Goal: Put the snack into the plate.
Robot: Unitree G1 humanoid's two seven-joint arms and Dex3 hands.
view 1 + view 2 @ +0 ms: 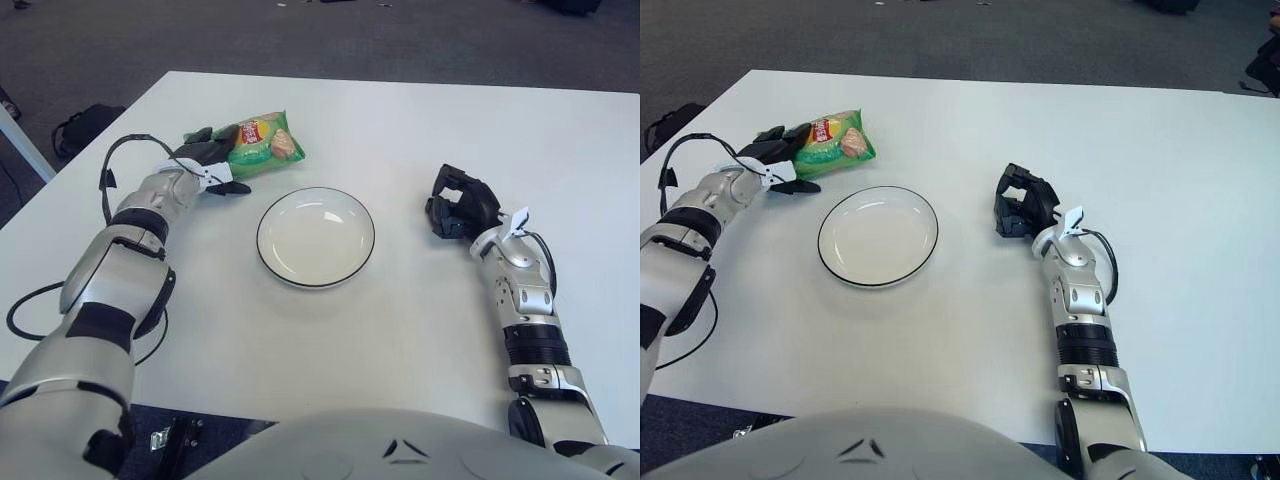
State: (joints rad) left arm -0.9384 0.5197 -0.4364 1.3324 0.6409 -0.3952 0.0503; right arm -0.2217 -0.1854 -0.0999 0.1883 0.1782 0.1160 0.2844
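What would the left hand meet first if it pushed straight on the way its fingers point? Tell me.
The snack bag: the left hand, still open at the bag's left end, points right and away, passing behind the plate.

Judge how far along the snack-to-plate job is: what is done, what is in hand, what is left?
Done: the left hand has reached the snack. In hand: nothing yet; the bag lies at the open left hand, beyond the plate, not over it. Left: grip it, carry it across and set it in the plate, which holds nothing. The right hand shows right of the plate, holding nothing.
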